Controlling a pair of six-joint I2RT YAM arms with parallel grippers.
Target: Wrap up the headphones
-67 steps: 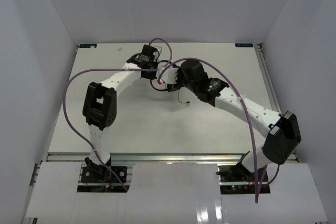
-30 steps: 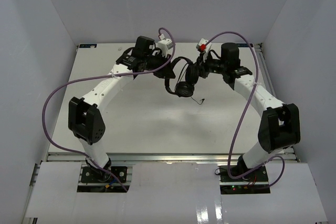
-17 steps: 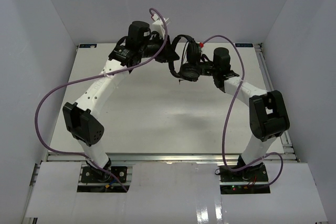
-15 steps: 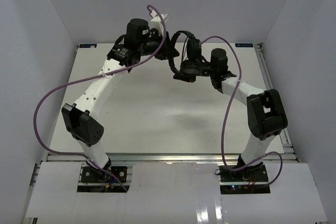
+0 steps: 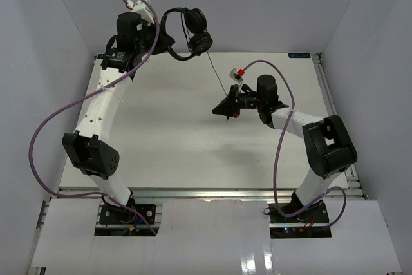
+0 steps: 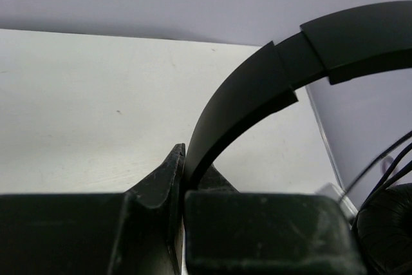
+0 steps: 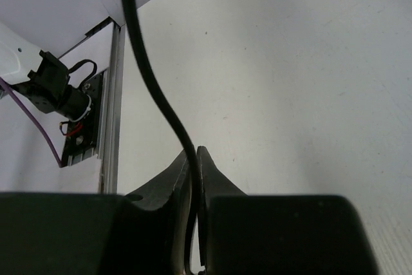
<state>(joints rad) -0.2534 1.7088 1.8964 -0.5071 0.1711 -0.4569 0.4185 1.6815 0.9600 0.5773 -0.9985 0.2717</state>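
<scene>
The black headphones (image 5: pixel 192 28) hang in the air above the table's far left part. My left gripper (image 5: pixel 166 38) is shut on their thin headband (image 6: pixel 257 88), which arches up and to the right out of the closed jaws. One earcup (image 6: pixel 388 231) shows at the lower right of the left wrist view. The thin black cord (image 5: pixel 216 76) runs taut from the earcups down to my right gripper (image 5: pixel 219 112), which sits low over the table's middle. It is shut on the cord (image 7: pixel 145 64), which rises out of the jaws toward the upper left.
The white table (image 5: pixel 167 140) is walled in by pale panels on three sides. Purple arm cables (image 5: pixel 45 127) loop out beside both arms. A metal rail (image 5: pixel 328 94) runs along the table's right edge. The left arm's base (image 7: pixel 61 102) shows in the right wrist view.
My left arm has carried the headphones up and to the left. My right gripper has moved away from the earcups, down toward the table's middle, and the cord now stretches between the two grippers.
</scene>
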